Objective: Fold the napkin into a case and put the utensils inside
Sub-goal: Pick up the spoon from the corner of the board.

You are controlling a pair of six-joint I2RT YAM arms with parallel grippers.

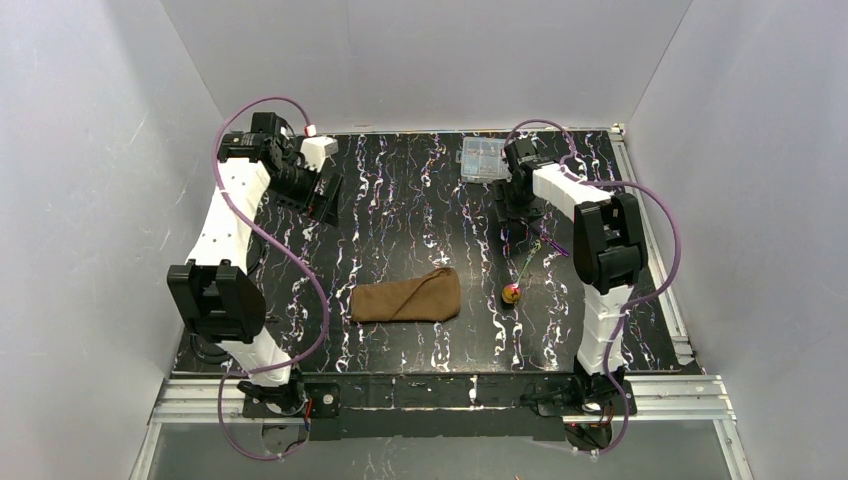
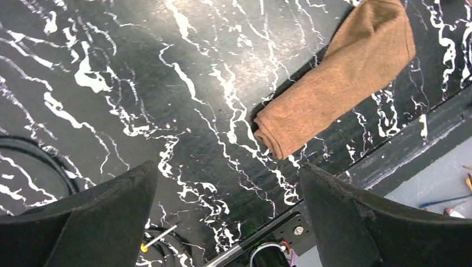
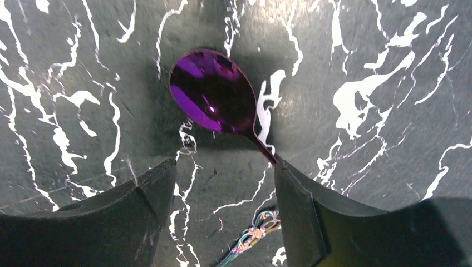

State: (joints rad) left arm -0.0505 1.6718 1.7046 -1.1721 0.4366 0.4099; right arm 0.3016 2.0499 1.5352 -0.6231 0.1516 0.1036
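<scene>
The brown napkin [image 1: 405, 297] lies folded into a long roll at the table's front middle; it also shows in the left wrist view [image 2: 339, 83]. The gold-orange headed utensil [image 1: 512, 292] lies right of it, its thin handle running up toward the right gripper [image 1: 514, 218]. In the right wrist view the purple spoon head [image 3: 214, 92] lies just ahead of the open right gripper [image 3: 222, 172]; its handle runs against the right finger [image 3: 311, 211]. An ornate handle end [image 3: 253, 236] lies between the fingers. The left gripper [image 2: 225, 175] is open and empty, far back left [image 1: 325, 198].
A clear plastic compartment box [image 1: 481, 160] stands at the back, beside the right arm. Purple cables loop over the table on both sides. White walls enclose the black marbled table [image 1: 420, 220]; a metal rail runs along its front edge.
</scene>
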